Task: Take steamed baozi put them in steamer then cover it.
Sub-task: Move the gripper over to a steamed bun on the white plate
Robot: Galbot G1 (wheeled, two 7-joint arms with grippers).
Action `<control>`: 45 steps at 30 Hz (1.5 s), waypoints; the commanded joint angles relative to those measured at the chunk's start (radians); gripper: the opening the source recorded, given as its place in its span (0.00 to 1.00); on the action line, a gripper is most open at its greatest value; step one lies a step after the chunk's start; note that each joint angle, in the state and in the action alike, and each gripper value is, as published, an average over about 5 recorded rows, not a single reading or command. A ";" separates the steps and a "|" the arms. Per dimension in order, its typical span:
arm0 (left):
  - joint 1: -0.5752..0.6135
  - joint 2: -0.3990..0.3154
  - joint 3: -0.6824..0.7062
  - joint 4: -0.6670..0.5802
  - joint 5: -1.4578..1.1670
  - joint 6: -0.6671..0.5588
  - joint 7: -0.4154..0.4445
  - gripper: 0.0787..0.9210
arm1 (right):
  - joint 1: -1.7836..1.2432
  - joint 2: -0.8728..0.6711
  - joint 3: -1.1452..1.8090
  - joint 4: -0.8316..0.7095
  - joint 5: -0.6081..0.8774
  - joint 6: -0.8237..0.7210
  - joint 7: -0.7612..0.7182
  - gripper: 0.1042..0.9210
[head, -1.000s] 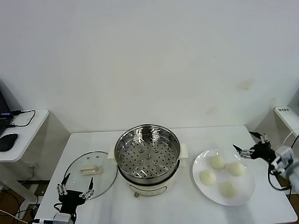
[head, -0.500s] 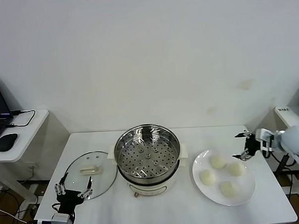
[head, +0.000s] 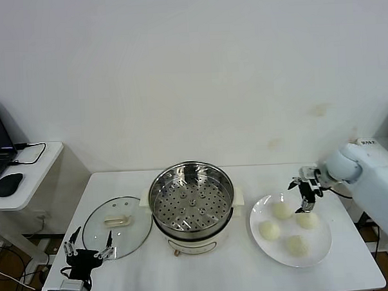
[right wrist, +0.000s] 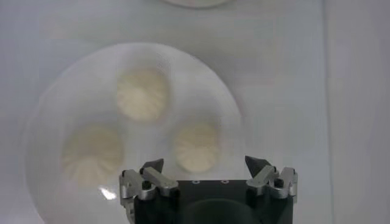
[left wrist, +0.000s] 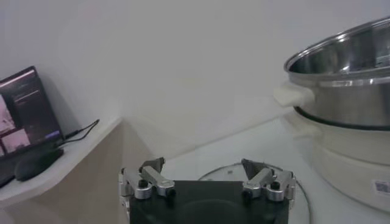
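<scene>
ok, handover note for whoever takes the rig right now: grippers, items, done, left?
Right gripper: open, empty, over the far edge of the white plate.
Left gripper: open, empty, parked at the table's near left corner by the cover.
Four baozi on the plate.
Steamer: empty, uncovered.
Done: nothing loaded.
Left: move all four baozi, then cover.

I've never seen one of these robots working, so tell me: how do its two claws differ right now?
The right gripper hangs above the plate of steamed baozi, pointing down at them; the left gripper waits raised at the table's front edge, near the cover. The right arm is stretched in over the table; the left barely shows. Both are open and hold nothing.
</scene>
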 commanded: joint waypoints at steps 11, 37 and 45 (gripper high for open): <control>-0.001 0.004 -0.008 0.020 0.002 -0.001 -0.001 0.88 | 0.042 0.124 -0.080 -0.159 -0.075 0.011 0.001 0.88; 0.003 -0.007 0.002 0.048 0.011 0.001 -0.016 0.88 | 0.004 0.152 -0.049 -0.225 -0.076 -0.009 0.052 0.86; 0.003 -0.007 0.003 0.050 0.012 0.002 -0.017 0.88 | 0.001 0.156 -0.046 -0.234 -0.065 -0.019 0.057 0.64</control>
